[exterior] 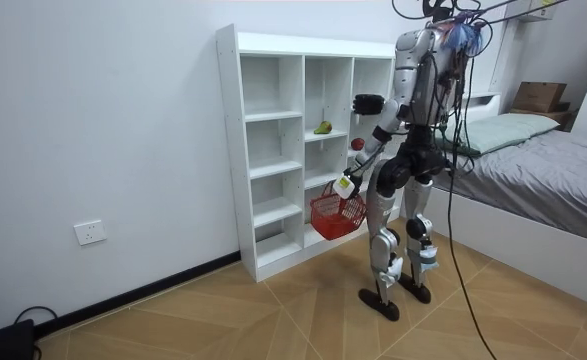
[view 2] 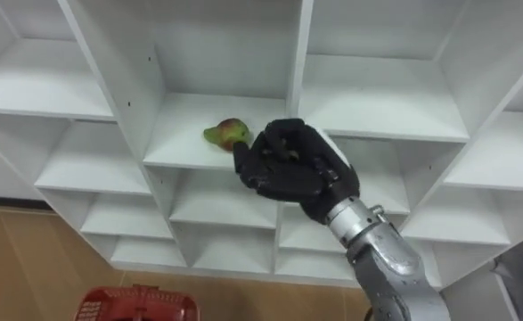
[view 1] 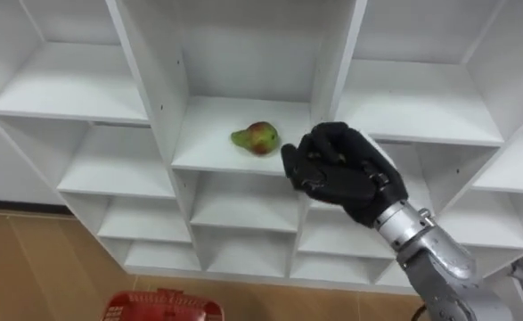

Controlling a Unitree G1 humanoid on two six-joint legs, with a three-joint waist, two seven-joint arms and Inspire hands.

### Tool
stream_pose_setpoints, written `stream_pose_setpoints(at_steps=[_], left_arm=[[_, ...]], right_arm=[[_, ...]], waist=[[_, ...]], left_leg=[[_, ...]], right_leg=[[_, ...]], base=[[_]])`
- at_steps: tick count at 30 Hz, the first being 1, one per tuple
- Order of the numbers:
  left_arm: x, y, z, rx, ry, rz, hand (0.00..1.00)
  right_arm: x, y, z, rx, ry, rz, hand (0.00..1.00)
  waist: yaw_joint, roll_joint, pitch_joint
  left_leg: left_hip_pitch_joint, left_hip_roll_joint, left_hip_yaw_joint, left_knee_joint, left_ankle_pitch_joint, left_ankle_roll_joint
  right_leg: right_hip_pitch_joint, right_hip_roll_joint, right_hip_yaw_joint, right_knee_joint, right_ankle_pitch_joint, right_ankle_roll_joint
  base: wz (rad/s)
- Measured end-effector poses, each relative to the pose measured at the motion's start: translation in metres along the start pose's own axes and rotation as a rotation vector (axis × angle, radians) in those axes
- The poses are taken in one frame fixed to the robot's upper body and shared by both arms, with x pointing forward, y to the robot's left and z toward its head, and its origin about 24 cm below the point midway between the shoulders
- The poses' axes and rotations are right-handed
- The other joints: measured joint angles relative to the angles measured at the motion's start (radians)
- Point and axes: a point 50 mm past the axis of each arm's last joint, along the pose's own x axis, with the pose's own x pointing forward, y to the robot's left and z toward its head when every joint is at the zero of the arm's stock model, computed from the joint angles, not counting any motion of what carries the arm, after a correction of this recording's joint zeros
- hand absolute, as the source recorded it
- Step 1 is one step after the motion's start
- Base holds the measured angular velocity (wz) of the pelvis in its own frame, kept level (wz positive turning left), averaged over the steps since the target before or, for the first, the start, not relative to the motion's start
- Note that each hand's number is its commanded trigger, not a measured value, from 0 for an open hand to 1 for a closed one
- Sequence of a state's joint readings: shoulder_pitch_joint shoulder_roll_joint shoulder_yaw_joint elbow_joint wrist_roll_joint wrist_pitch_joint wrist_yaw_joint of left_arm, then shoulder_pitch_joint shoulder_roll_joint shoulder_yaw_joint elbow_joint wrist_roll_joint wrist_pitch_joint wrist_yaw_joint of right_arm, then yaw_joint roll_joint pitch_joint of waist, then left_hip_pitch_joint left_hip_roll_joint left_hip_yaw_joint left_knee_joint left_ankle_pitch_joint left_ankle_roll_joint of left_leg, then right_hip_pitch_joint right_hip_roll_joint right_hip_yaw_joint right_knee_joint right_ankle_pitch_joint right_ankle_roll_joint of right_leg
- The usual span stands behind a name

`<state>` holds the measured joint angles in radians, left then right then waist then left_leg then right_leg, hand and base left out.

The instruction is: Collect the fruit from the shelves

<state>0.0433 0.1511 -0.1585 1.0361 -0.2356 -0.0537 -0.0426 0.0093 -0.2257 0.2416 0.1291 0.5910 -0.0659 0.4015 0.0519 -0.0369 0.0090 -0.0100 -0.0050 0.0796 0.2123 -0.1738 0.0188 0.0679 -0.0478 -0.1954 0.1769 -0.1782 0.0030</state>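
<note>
Your right hand (view 1: 341,169) is raised in front of the closet (view 1: 152,80), its thumb side turned toward the head camera. The fingers (view 1: 302,166) are curled in loosely, and you can see nothing held in them. The palm side is partly hidden from you.

The pear (view 1: 256,138) is green with a red blush. It lies on its side on the white shelf (view 1: 206,134) of the middle column, near the front edge. It is just to the left of your curled fingers. You cannot tell from the eye views whether the fingertips touch it. In the room view the hand looks a little short of the shelf front.

Your left hand (exterior: 345,185) hangs low at your side, in front of the lower shelves. As far as the room view shows, it is closed round the handle of the red basket (exterior: 337,213). The basket's rim also shows at the bottom edge of the eye views.

In the room view a small red fruit (exterior: 356,144) sits one column to the room view's right of the pear, slightly lower.

You are standing upright on the wood floor (exterior: 273,310), close to the closet and facing it. A bed (exterior: 543,160) is behind you.
</note>
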Motion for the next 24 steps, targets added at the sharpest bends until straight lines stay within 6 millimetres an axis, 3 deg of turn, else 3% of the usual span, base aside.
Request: stream_pose_setpoints(at_steps=[2,11,15,24], left_arm=[[0.002,-0.005,0.013,0.016,-0.044,-0.012,1.00],[0.012,-0.032,0.068,0.035,-0.204,-0.074,1.00],[0.012,-0.042,0.076,0.041,-0.223,-0.102,1.00],[0.013,-0.053,0.071,0.076,-0.202,-0.138,1.00]], right_arm=[[-0.003,-0.005,-0.021,0.038,0.082,-0.037,1.00],[-0.009,-0.010,-0.075,0.151,0.283,-0.124,1.00],[-0.011,-0.009,-0.091,0.184,0.355,-0.140,1.00],[-0.017,-0.018,-0.119,0.208,0.516,-0.205,1.00]], waist=[[-0.001,0.000,0.0033],[-0.001,-0.010,0.0101],[0.002,-0.008,0.0112],[-0.013,0.017,0.0234]], left_leg=[[-0.021,0.000,0.000,0.006,0.000,0.001],[-0.117,0.002,0.006,0.025,0.009,0.005],[-0.139,0.007,0.009,0.029,0.009,0.005],[-0.208,0.009,0.008,0.053,0.010,0.006]], right_leg=[[-0.022,-0.001,-0.005,0.009,0.000,0.000],[-0.120,-0.002,0.000,0.029,0.006,-0.002],[-0.142,-0.001,0.000,0.029,0.009,-0.004],[-0.212,-0.003,0.000,0.056,0.010,-0.005]], base=[[0.00],[-0.01],[0.00],[0.00]])
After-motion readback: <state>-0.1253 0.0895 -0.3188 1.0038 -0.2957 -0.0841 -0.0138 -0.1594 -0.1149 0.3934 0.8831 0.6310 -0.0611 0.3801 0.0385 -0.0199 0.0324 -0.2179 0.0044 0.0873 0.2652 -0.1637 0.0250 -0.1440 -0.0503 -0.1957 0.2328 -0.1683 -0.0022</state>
